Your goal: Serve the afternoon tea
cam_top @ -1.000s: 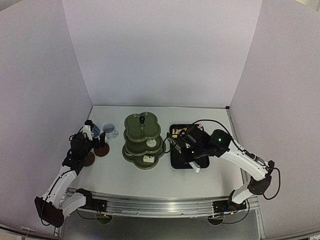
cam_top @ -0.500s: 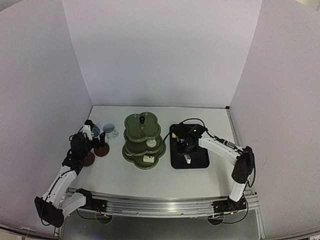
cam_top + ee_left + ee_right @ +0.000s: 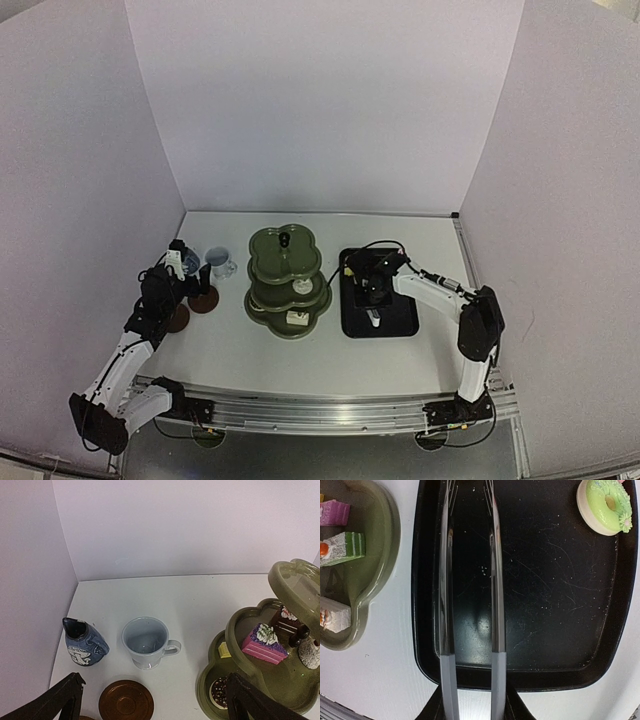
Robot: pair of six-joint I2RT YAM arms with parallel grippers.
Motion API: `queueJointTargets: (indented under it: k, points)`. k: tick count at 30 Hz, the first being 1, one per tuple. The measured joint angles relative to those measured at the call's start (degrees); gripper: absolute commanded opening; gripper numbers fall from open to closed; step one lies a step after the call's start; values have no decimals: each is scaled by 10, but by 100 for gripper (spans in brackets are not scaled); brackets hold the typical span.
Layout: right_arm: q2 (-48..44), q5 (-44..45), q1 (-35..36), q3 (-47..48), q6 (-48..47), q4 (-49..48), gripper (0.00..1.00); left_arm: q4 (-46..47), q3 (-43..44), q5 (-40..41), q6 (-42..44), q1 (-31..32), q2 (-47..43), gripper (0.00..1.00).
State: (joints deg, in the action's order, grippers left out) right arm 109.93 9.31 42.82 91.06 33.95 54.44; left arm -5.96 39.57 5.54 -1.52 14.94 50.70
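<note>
My right gripper (image 3: 472, 706) is shut on the grey handles of the metal tongs (image 3: 495, 580), whose two arms reach out apart over the black tray (image 3: 555, 645) with nothing between them. A green doughnut (image 3: 605, 505) lies in the tray's far right corner. The olive stand (image 3: 287, 282) holds several small cakes (image 3: 264, 642). My left gripper (image 3: 155, 702) hangs open and empty above a brown coaster (image 3: 126, 700). Just beyond it stand a pale bluish cup (image 3: 145, 642) and a dark blue patterned jug (image 3: 82, 642).
A second coaster (image 3: 178, 318) lies under my left arm near the left wall. The stand's lower tier (image 3: 380, 580) sits right beside the tray's left rim. White walls close in the table on three sides.
My right arm has shifted a little over the tray's middle, carrying the tongs. The left arm has not moved.
</note>
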Motion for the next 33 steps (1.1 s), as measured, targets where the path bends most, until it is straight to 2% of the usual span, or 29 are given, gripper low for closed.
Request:
queueJointTargets:
  k: [12,33]
  points:
    - [15,-13,-1,-15,-12,-53,32,0,-1,0,0,0,0,99]
    - [22,13,-2,-24,15,-60,35,0,-8,0,0,0,0,100]
